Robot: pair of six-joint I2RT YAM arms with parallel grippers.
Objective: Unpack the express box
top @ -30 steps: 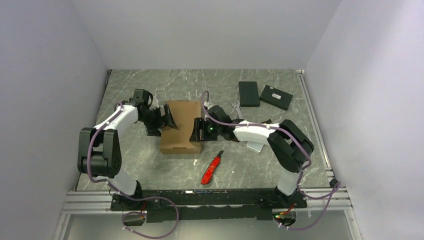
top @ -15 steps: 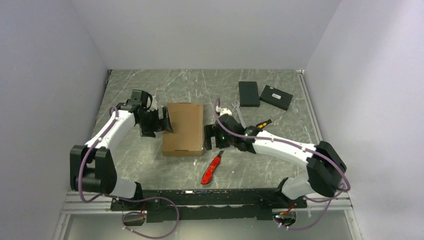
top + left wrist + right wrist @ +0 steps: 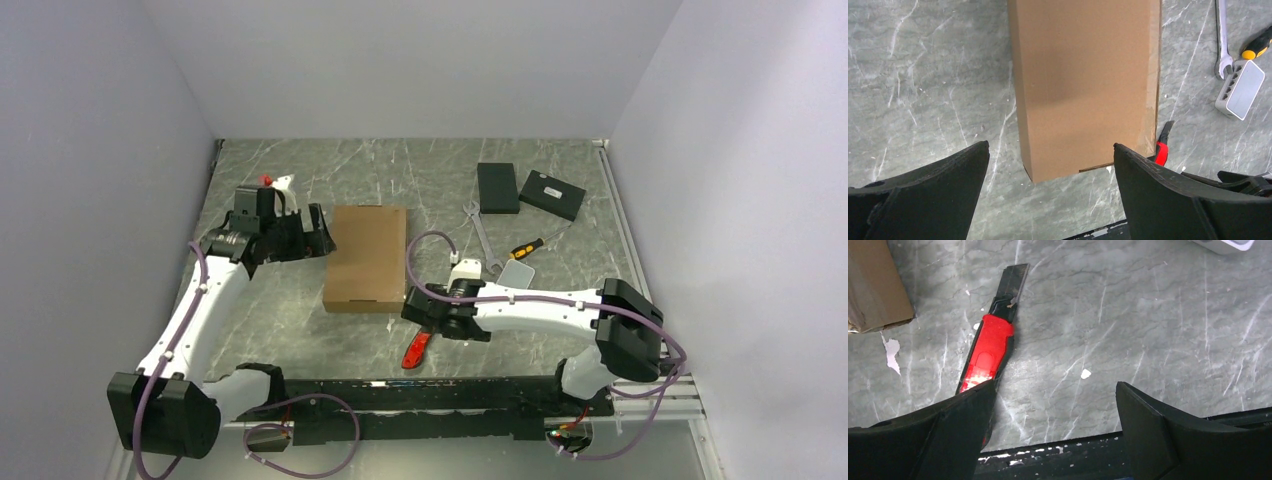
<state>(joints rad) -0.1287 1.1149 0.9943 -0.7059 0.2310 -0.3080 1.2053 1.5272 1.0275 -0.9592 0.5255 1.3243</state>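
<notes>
Nearest the bases, the right gripper [image 3: 1055, 410] hangs wide open and empty over the red utility knife [image 3: 985, 352], whose butt end is hidden under one finger. Mid-table lies the express box [image 3: 367, 257], flat with its lid shut. It looks light, stiff-faced and smooth, probably best pinched across a long edge. The left gripper [image 3: 318, 232] hovers at its left side, jaws spread, holding nothing. The box's contents, and whether its taped seam is cut, cannot be made out.
</notes>
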